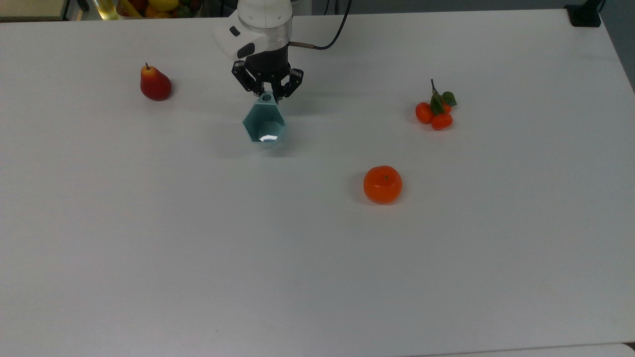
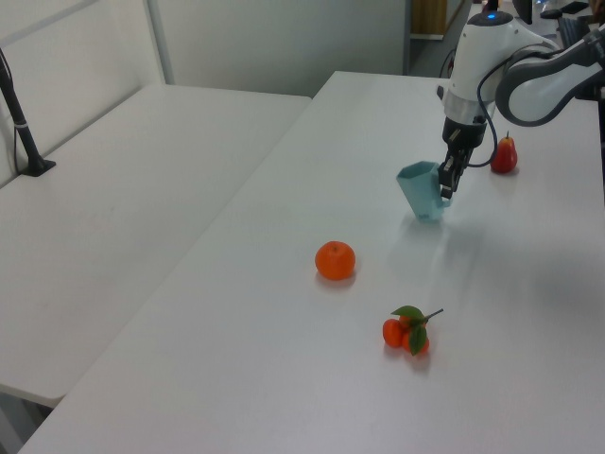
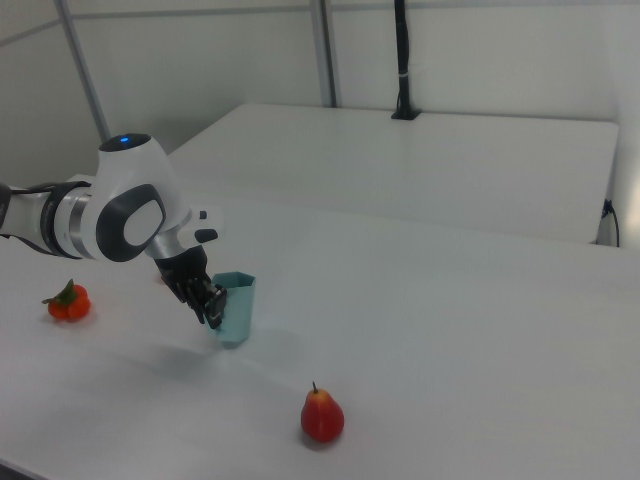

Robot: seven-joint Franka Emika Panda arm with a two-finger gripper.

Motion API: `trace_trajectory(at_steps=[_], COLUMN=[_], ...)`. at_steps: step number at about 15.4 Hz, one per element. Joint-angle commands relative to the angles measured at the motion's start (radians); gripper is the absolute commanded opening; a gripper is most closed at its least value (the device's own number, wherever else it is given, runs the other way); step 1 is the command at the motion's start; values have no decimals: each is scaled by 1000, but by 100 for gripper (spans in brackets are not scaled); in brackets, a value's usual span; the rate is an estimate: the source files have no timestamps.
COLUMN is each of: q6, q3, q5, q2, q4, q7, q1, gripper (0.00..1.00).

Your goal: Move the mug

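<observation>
I count one mug (image 1: 265,124), one pear (image 1: 155,83), one orange (image 1: 382,184) and one cluster of three small tangerines (image 1: 434,113) on my worktop (image 1: 317,272).

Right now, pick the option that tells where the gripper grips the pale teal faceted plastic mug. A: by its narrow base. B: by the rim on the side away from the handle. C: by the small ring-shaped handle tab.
C: the gripper is shut on the handle tab of the mug, whose hexagonal opening faces up in the top view.
</observation>
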Motion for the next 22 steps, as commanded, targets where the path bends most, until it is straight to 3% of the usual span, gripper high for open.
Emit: trace_trajectory(at_steps=[1,2,6,7,17,20,22], q6=[-11,-17,-130,-167,-664,-782,-828], q3=[-2,-2,-2,-1,-5,-22,-22], q5=[-12,-15,-36,-36,-16,33,53], q2=[-11,-11,-32,-36,-19,-19,-28], q4=[-11,-10,24,47,541,648,672], q7=[37,37,33,33,-25,-135,-155], q1=[12,12,31,34,32,23,12], gripper=[72,81,92,99,100,100,100])
